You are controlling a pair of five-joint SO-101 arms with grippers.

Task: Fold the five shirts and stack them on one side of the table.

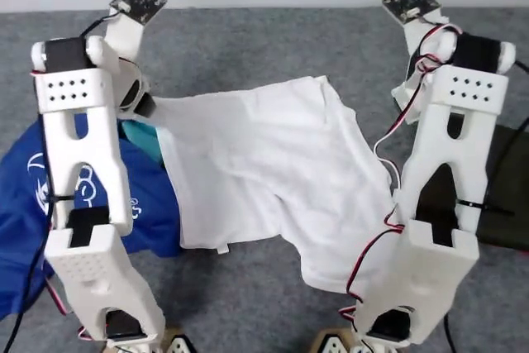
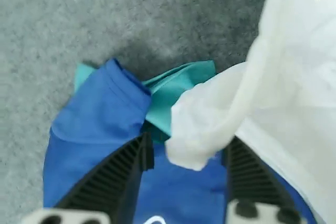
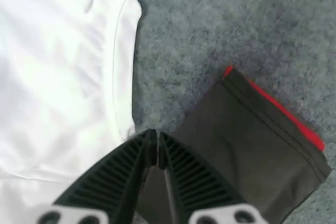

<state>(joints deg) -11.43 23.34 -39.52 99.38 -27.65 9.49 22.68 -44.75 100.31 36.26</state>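
Left gripper [image 2: 188, 141] stands spread, a bunched corner of the white shirt [image 1: 264, 171] between its fingers, above the blue shirt [image 2: 100, 129] and teal shirt [image 2: 173, 90]. Right gripper [image 3: 157, 135] is pressed together over a folded dark shirt with red trim [image 3: 247, 145], which its arm largely hides from above, on the grey table [image 3: 210, 24].

No readable text or numbers; white print [image 1: 37, 181] on blue shirt [image 1: 157, 219] too indistinct to read.
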